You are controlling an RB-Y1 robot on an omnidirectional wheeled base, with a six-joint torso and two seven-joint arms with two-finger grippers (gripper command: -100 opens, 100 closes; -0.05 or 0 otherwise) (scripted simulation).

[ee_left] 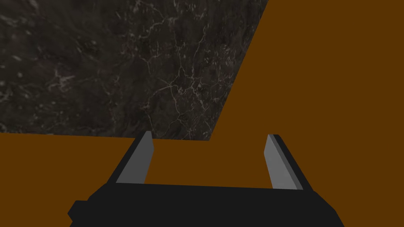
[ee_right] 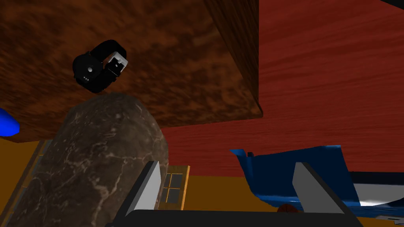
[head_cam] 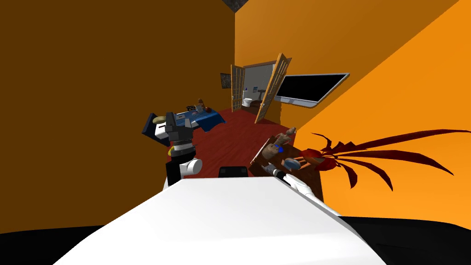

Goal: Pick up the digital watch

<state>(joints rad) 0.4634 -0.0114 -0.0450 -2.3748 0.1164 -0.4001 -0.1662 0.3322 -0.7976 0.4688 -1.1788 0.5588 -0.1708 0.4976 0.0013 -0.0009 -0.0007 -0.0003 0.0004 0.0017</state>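
The digital watch point(ee_right: 100, 67) is black with a grey buckle. It lies on the brown wooden bench point(ee_right: 177, 59), which is on my right by the orange wall.

My right claw point(ee_right: 230, 189) is spread wide and holds nothing. It is not at the watch yet, and the watch is well apart from it. A big brown marbled lump point(ee_right: 102, 157) sits between 1 finger and the watch, very near that finger.

To do this well, I think the claw should go around the lump and not bump it. Then it should put 1 finger on each side of the strap and squeeze slowly. The watch is small and could slide away.

My left claw point(ee_left: 209, 161) is spread too, held up on my left.
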